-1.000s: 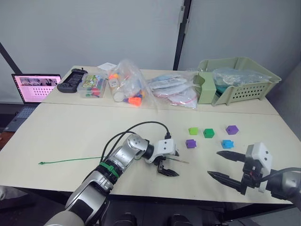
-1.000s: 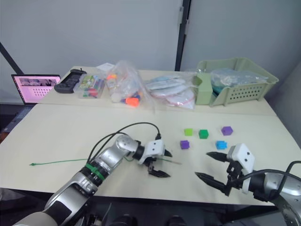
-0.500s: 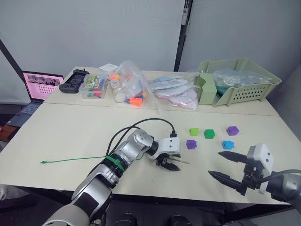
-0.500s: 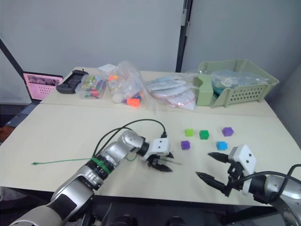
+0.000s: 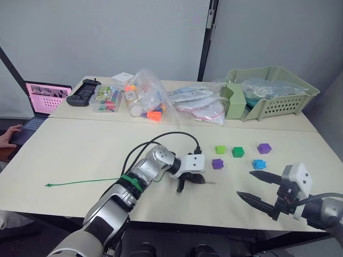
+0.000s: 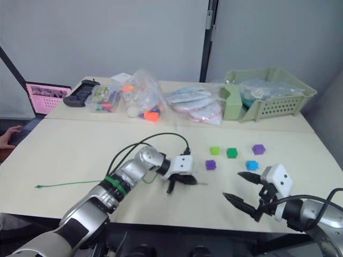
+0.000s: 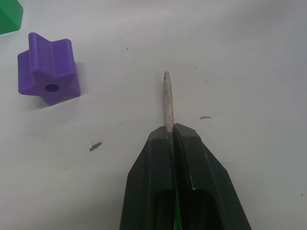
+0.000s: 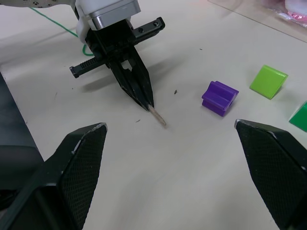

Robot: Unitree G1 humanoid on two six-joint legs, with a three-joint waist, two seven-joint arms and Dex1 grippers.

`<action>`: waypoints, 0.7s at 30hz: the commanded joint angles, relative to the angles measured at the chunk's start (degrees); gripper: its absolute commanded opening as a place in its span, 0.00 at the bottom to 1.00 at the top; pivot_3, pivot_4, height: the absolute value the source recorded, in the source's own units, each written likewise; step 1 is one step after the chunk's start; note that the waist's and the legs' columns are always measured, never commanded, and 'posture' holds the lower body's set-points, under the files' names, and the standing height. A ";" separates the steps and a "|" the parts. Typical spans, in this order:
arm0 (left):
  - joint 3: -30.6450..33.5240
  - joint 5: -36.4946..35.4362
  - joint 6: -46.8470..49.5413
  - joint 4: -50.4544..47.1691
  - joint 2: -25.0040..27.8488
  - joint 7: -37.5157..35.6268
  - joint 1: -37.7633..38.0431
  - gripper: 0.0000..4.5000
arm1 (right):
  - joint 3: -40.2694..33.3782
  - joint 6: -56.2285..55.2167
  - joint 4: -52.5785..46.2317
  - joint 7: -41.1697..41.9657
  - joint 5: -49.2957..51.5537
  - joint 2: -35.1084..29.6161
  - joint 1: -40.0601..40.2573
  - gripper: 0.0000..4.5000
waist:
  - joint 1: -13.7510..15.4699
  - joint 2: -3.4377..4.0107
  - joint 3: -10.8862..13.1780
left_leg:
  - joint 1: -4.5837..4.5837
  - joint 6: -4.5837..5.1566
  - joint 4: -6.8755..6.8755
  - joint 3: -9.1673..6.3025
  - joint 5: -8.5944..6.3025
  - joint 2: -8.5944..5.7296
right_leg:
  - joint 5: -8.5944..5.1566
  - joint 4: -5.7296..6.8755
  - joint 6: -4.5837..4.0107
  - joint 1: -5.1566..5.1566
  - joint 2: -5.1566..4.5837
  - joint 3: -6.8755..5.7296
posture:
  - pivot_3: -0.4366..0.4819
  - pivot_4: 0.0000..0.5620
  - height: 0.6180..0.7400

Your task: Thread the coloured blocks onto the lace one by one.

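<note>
My left gripper (image 5: 202, 181) is shut on the lace's stiff pale tip (image 7: 167, 98), which sticks out past the closed fingers low over the table. From there the thin green lace (image 5: 80, 182) trails off to the left across the table. A purple block (image 5: 217, 164) lies just behind the tip. Beyond it sit a lime green block (image 5: 220, 149), a dark green block (image 5: 238, 152), a second purple block (image 5: 263, 148) and a blue block (image 5: 259, 164). My right gripper (image 5: 247, 183) hovers open at the front right, empty, below the blue block.
Along the back of the table stand a laptop (image 5: 45, 98), a black controller (image 5: 83, 92), plastic bags of toys (image 5: 144, 96) and a green basket (image 5: 268, 91). A person's hand (image 5: 8, 136) rests at the left edge. A black cable (image 5: 161, 140) loops over my left arm.
My left gripper has gone from wide open to shut on the lace tip. A person's hand has appeared at the left edge. The right gripper has stayed open in place.
</note>
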 commanded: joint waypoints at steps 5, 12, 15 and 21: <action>3.76 -1.67 7.99 -11.08 8.73 -5.37 2.68 0.00 | -2.38 0.98 -3.82 -8.57 0.36 4.36 0.67 1.00 | -1.44 0.03 0.00 | -0.02 0.00 -0.08 -0.01 -0.01 0.19 | 0.00 0.04 -0.04 -0.11 0.14 0.02 | 0.48 0.27 1.00; 6.75 -4.18 15.48 -29.10 19.12 -8.43 8.90 0.00 | -1.84 3.94 -1.91 -25.26 -4.41 10.74 -5.29 1.00 | -1.06 0.10 0.02 | -0.13 0.00 -0.12 0.01 -0.01 0.30 | 0.25 0.07 -0.52 -0.35 0.07 0.04 | 0.48 0.27 1.00; 7.54 -4.62 17.70 -34.15 21.60 -8.18 10.76 0.00 | -0.86 6.45 1.27 -31.64 -8.19 11.72 -9.72 1.00 | -0.54 0.11 0.02 | -0.17 0.00 -0.09 0.04 -0.01 0.25 | 0.26 0.06 -0.54 -0.37 0.01 0.05 | 0.48 0.27 1.00; 8.77 -6.26 22.50 -40.39 22.63 -6.18 12.31 0.00 | -0.35 11.65 13.22 -40.06 -12.05 12.56 -23.18 1.00 | -0.65 0.14 0.04 | -0.24 0.00 -0.07 0.08 0.00 0.16 | 0.27 0.04 -0.55 -0.43 0.00 0.05 | 0.48 0.27 1.00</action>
